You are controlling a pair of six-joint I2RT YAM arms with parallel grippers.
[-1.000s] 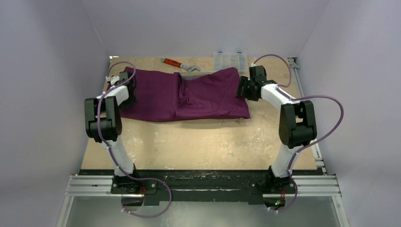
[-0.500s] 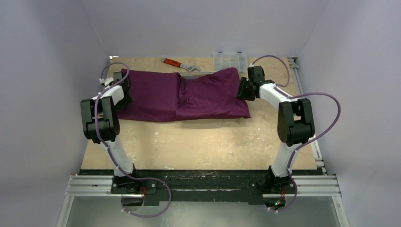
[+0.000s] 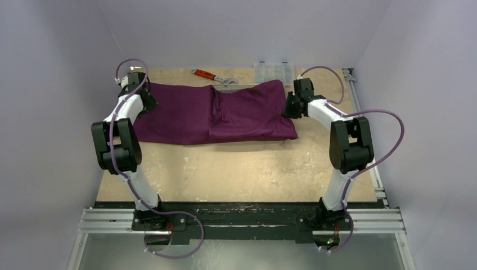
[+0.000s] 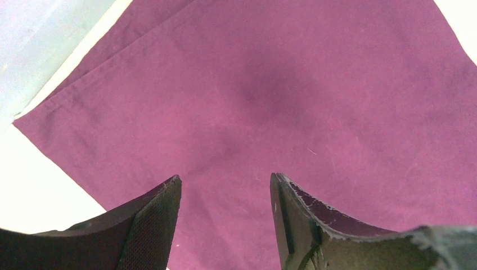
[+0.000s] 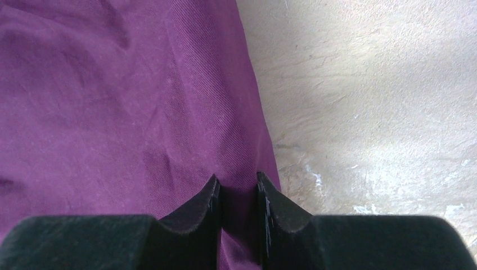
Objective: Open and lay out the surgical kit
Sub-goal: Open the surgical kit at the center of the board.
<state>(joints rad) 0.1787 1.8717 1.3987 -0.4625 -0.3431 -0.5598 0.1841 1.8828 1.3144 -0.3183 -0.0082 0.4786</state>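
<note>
Right gripper (image 5: pixel 236 180): I see its two fingers (image 5: pixel 205 197) almost together. They pinch a thin fold of the purple cloth (image 3: pixel 225 115) between them.
Where that pinch is: on the right edge of the cloth, about midway along it. The bare table (image 3: pixel 236 169) starts just beside the fingers on the right.
Left gripper (image 4: pixel 225 180): spread wide apart, with nothing between its fingers.
Cloth by the left gripper: flat purple cloth fills my left wrist view under the fingers. A corner of the cloth points off to the left. I cannot tell if the tips touch the cloth.
Cloth on the table: it lies across the far half, long side going left to right, with one gripper at each end. The left part is smooth. The right part is bumpy, with folds and a ridge near the middle.
Under the cloth: hidden from me.
Wrench (image 3: pixel 209 75): red handle, on the table just behind the far edge of the cloth, near the middle.
Clear box (image 3: pixel 274 72): at the far edge of the table, behind the right far corner of the cloth, near the right gripper.
</note>
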